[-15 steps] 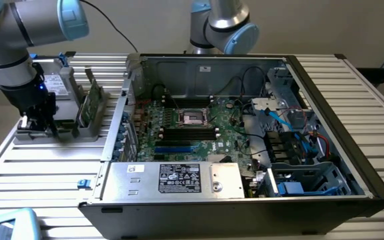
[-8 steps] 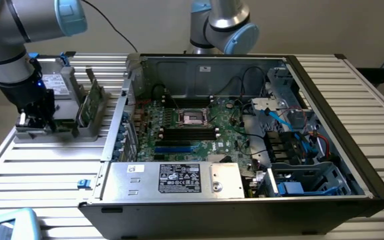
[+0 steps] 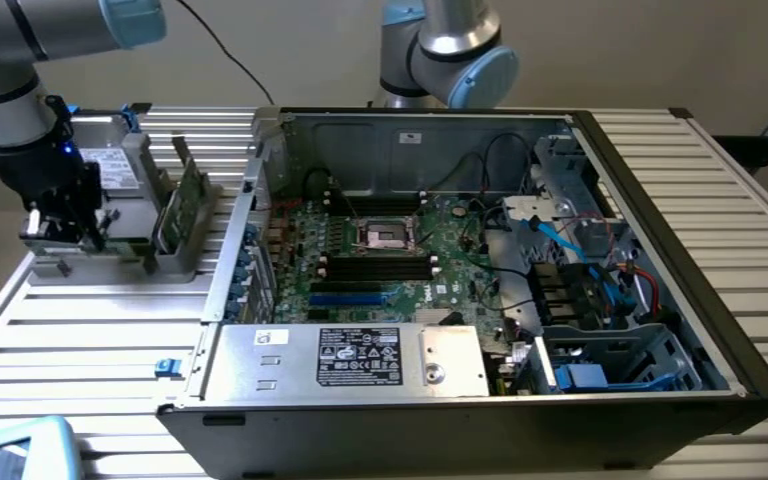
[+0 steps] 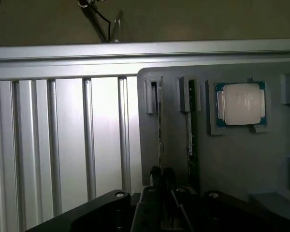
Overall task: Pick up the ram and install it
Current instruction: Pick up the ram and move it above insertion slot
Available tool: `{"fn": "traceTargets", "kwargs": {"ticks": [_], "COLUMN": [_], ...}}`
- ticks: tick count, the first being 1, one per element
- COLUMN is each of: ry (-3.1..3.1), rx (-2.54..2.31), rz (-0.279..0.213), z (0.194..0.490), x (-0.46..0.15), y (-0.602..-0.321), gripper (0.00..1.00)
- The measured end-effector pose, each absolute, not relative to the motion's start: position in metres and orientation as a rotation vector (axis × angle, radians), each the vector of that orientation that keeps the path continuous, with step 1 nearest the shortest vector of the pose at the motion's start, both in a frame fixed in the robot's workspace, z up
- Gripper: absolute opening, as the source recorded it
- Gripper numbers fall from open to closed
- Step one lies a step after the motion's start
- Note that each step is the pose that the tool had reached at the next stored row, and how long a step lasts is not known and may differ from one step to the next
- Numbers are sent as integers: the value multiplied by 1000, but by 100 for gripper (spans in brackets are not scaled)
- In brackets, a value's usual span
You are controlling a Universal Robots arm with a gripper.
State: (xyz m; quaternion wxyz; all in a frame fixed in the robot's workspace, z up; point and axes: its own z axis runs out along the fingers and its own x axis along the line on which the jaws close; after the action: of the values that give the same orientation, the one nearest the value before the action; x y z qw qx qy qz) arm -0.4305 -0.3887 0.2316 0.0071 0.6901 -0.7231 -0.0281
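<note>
Now hand [image 4: 161, 171] tight @ ram [image 4: 159, 123] edge.

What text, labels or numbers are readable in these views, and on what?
Nothing can be read.
Black label on the power supply: print too small.
White sticker beside it: blurred.
Label on the drive: blurred.
Processor chip: markings too faint.
Ram: edge-on, no print visible.

I've got the arm [image 3: 4, 60] hanging straight down, wrist [image 3: 48, 175] directly above the jaws; jaws point downward, fingertips [image 4: 155, 172] pinched nearly together.
</note>
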Motion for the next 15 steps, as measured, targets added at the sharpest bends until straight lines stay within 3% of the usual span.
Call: {"fn": "traceTargets", "kwargs": {"ticks": [15], "ry": [-2174], "rx": [2245], "rz": [-89], "z": [290], "x": [-430], "y": [-390], "gripper": [14]}}
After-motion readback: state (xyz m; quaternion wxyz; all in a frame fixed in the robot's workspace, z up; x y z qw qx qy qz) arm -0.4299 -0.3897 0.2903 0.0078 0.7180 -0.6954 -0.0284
